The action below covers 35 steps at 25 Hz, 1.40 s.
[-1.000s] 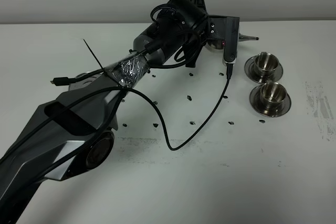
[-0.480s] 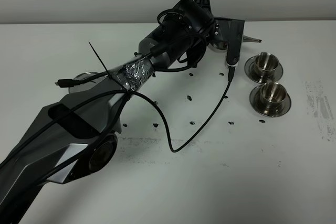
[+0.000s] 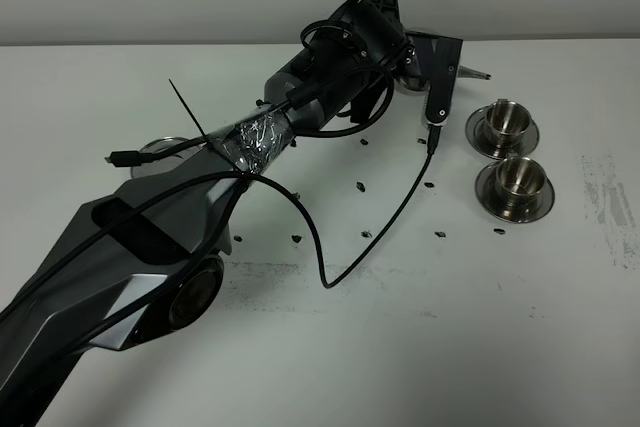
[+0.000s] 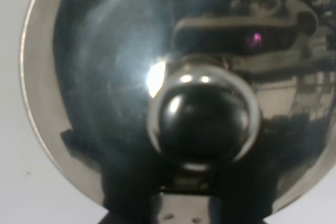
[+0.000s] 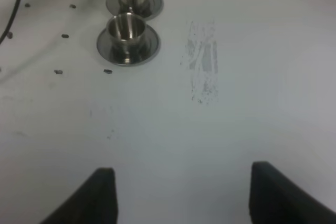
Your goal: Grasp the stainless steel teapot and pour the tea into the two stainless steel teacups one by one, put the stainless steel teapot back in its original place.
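Gripping the stainless steel teapot tight with the left end effector, beside the two stainless steel teacups, right end effector open and empty; probably no tea poured yet, nor pot put back.

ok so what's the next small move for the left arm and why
Probably carry the teapot slightly nearer the far teacup so the spout hangs over it before tilting: the spout sits short of its rim, and that cup and the near teacup look empty.
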### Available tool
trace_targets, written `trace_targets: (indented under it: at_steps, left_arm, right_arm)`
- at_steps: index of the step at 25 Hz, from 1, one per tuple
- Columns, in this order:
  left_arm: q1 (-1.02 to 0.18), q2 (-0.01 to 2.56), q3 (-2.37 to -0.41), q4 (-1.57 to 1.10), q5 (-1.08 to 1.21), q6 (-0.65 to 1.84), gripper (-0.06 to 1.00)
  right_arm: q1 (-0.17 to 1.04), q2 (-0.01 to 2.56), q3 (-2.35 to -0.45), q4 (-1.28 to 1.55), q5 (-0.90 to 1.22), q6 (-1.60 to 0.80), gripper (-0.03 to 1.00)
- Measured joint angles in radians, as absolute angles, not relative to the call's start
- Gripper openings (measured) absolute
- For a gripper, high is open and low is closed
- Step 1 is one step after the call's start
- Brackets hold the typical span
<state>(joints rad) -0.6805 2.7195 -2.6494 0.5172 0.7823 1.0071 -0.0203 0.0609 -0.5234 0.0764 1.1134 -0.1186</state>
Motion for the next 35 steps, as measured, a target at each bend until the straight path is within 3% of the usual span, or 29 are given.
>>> trace_targets:
  at_steps: [35]
  left_arm:
    - [-0.722,2.759,-2.649,0.643,0.75,1.005,0.17]
  right_arm:
    - [-0.02,0.061,-0.523,0.076,1.113,-0.119,0.53]
